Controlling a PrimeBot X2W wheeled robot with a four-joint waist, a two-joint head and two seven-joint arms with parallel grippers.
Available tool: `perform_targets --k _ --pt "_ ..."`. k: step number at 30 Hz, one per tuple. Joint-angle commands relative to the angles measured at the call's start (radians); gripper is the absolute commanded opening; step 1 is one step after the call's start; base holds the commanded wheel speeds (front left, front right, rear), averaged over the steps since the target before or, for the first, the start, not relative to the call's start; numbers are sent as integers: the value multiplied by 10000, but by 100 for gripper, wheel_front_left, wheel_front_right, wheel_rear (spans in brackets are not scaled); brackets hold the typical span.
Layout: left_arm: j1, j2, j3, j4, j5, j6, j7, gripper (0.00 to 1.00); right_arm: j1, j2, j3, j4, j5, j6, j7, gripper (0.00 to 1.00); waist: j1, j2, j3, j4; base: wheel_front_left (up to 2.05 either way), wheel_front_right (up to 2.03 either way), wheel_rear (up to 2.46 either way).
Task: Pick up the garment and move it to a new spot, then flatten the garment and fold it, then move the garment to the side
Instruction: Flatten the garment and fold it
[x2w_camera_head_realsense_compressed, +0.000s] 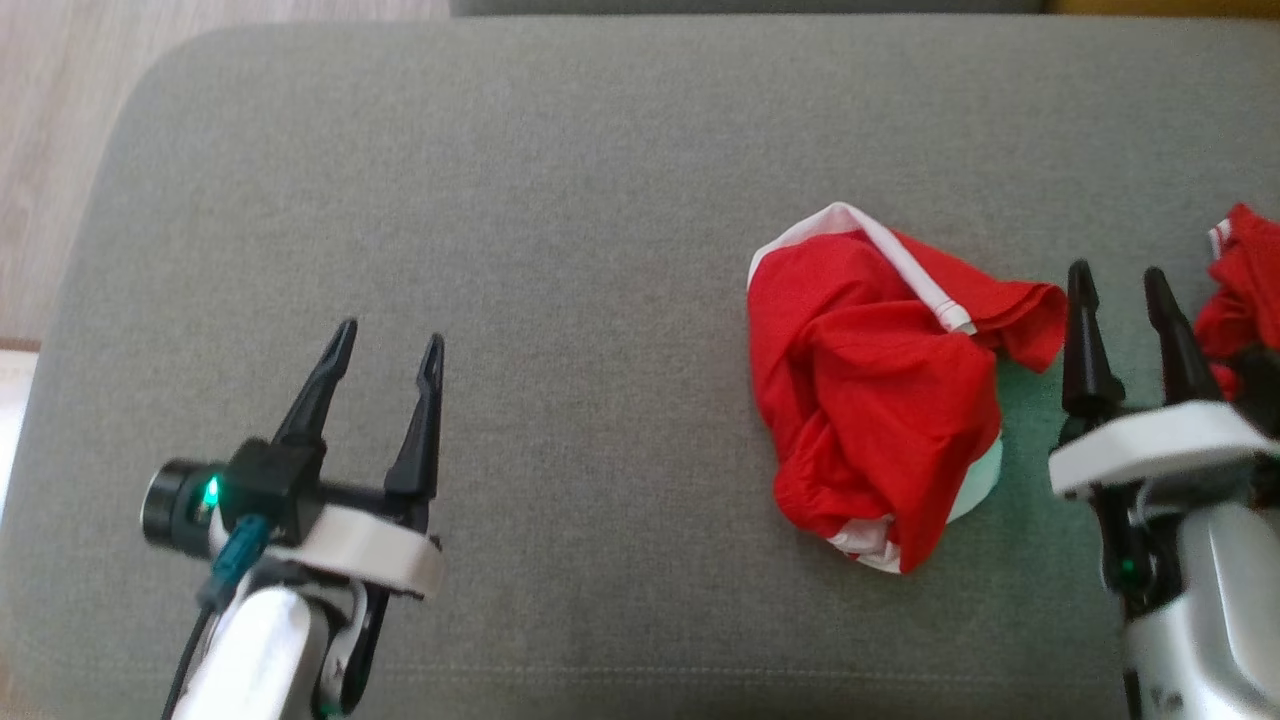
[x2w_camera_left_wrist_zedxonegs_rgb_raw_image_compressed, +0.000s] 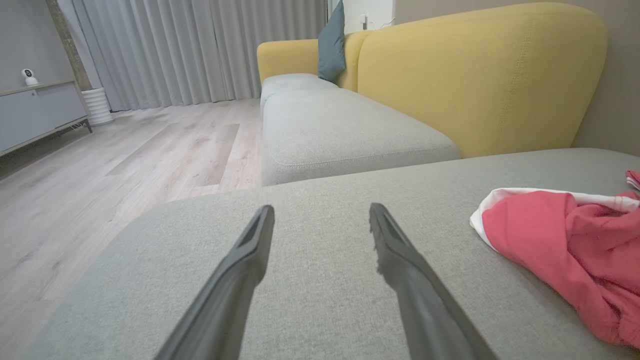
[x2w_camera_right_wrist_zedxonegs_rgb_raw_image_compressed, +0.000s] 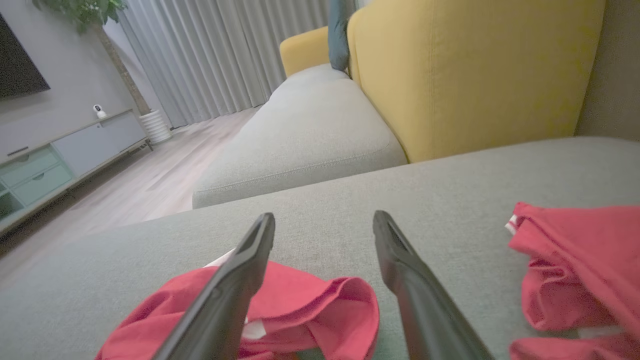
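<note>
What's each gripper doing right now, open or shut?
Left gripper: open, empty.
Right gripper: open, empty; red garment lies beside it.

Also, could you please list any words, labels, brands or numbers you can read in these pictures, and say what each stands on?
There is no readable text in any of the views.
The red garment has plain white trim and no legible print or tag.
The grey cushion is unmarked.
The small white camera on the sideboard is too small to show any brand.
</note>
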Motion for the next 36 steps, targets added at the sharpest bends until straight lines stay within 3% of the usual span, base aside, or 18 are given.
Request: perform_targets --k 1,8,12,23,29,34,35,36 --pt "-147 176 494 -302 -67 65 -122 100 67 -93 276 -638 -234 65 -57 100 0 0 -163 -66 0 0 0" --pt "424 294 568 -375 -208 238 -66 100 1883 136 612 -3421 -1220 65 834 100 0 0 -620 -241 0 0 0" --pt "607 322 596 -405 -278 321 -20 100 2668 290 623 -4421 -1410 65 1330 100 0 0 -714 -276 0 0 0" --pt "645 352 548 -402 -364 404 35 100 3193 471 487 -5326 -1372 65 1909 100 0 0 -670 -273 0 0 0" --pt "113 191 88 -499 -391 47 366 100 3106 488 510 -5418 -1427 65 1968 100 0 0 -434 -276 0 0 0" --pt "-955 -495 -1076 -49 -407 -770 1231 100 2972 494 632 -5478 -1428 65 2013 100 0 0 -60 -525 0 0 0" --pt "-1376 -870 -1541 353 -483 -1122 1615 100 2881 496 702 -5457 -1386 65 2008 100 0 0 96 -715 0 0 0" --pt "-1376 -870 -1541 353 -483 -1122 1615 100 2881 496 702 -5457 -1386 65 2008 100 0 0 96 -715 0 0 0"
